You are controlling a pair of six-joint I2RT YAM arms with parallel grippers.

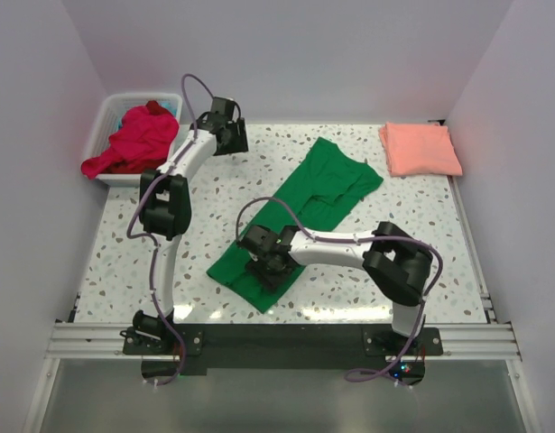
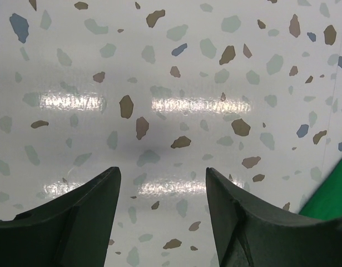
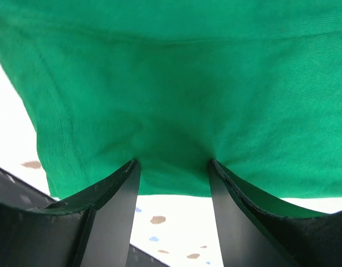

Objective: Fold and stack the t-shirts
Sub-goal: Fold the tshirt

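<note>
- Finished so far, by the look of it: only the salmon-pink t-shirt (image 1: 420, 149), folded into a neat rectangle and lying flat at the far right corner of the tabletop (image 1: 421, 234).
- In work now: the green t-shirt (image 1: 322, 194), lying in the middle of the tabletop and not yet brought to a compact fold. Looks rather narrow, so perhaps folded once along its length already, but cannot say for sure.
- Left to do, as judged: finishing the green t-shirt and placing it on the salmon-pink t-shirt, then doing the same with the red and magenta t-shirts (image 1: 137, 140). Heaped unfolded in the white basket (image 1: 106, 106) at the far left corner, partly hanging over its near rim. Well under half done, probably.
- Long axis of the green t-shirt: diagonal, from close to the near edge a little left of centre toward the far right corner.
- Wider end, with what seem to be the sleeves, pointing far and right. Straight narrow end, probably the hem, pointing near and left.
- Right gripper (image 1: 263, 262): at the near-left end of the green t-shirt, jaws apart, fingertips touching the cloth edge, no cloth pinched between them.
- Left gripper (image 1: 225, 122): above bare tabletop close to the far edge, between the white basket and the green t-shirt, jaws apart and holding nothing.
</note>
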